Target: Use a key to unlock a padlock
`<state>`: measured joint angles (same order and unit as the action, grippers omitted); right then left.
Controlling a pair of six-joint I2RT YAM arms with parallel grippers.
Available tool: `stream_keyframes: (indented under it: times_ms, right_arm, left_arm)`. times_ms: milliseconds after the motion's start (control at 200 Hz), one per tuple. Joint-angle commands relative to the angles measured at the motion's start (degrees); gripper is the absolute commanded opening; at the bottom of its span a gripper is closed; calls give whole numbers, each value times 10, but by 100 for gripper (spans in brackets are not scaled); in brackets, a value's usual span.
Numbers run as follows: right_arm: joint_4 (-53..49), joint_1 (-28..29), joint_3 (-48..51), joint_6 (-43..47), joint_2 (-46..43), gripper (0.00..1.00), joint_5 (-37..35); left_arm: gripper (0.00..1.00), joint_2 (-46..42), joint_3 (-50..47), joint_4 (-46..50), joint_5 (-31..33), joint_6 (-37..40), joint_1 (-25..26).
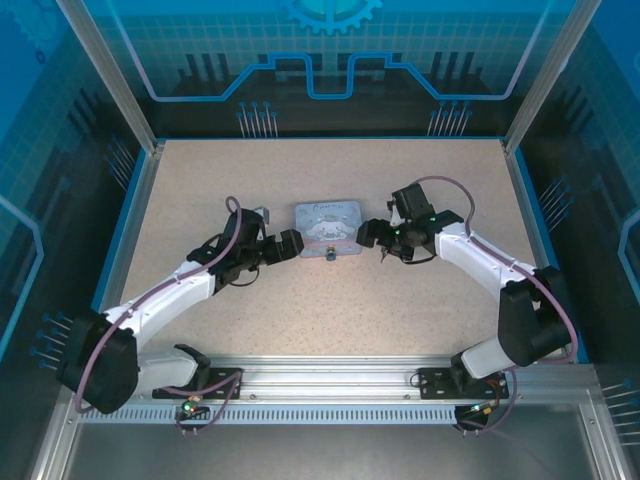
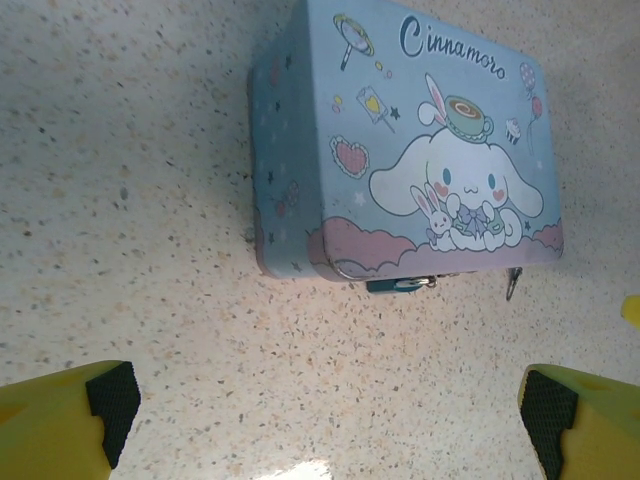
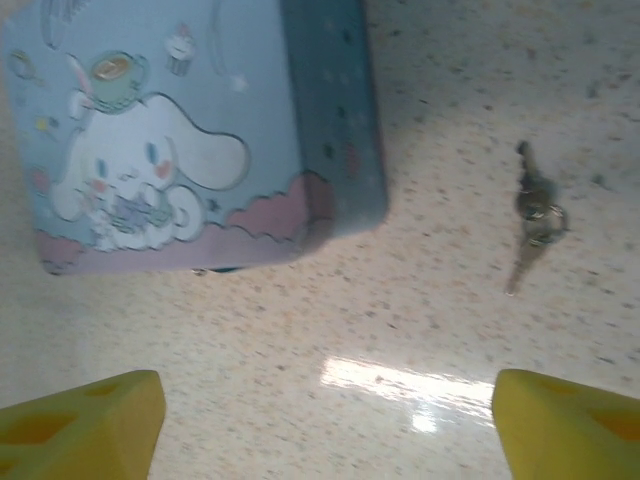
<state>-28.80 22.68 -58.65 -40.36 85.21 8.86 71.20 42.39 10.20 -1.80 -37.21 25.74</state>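
The pale blue cartoon-printed tin (image 1: 328,222) is lying flat near the middle of the table (image 1: 200,180), a little closer to the far edge than to the near one. The padlock (image 2: 400,285) is hanging at the clasp on the side of the tin that is facing the near edge. Its teal body is showing below the tin's pink-trimmed rim.

The key (image 3: 535,215) is lying flat on the bare table, apart from the tin, off the tin's corner that is facing the right and near edges. A small ring is sitting on the key, and nothing is touching it.

The left claw (image 2: 330,408) is hovering just beside the tin on the side toward the left edge. Its yellow fingers (image 2: 60,430) are standing wide apart, gripping nothing. The right claw (image 3: 328,400) is hovering on the opposite side of the tin, above the patch of table near the key. Its jaws are also standing apart, with only bare table showing between them.
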Motion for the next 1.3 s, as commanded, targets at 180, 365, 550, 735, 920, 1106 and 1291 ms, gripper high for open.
stream_keyframes:
  times_ms: [180,365,550,735,920,1106,1291]
  right_arm:
    - [-129,-1,-44,107,26,54,-126]
    - [-114,2,-46,107,60,44,-128]
    - [-108,5,-73,101,115,45,-123]
    - [-128,11,-120,101,179,43,-141]
    - [-139,16,-142,97,217,40,-160]
    - [-145,26,-159,98,243,38,-169]
    - [-157,39,-170,95,262,35,-192]
  left_arm:
    - [99,31,26,-39,-23,-29,17]
    - [99,27,30,-36,-21,-29,21]
    - [99,23,27,-34,-20,-30,23]
    - [99,20,26,-33,-21,-28,26]
    - [99,16,23,-39,-19,-28,26]
    - [99,20,24,-42,-18,-23,26]
    - [99,23,23,-43,-20,-20,26]
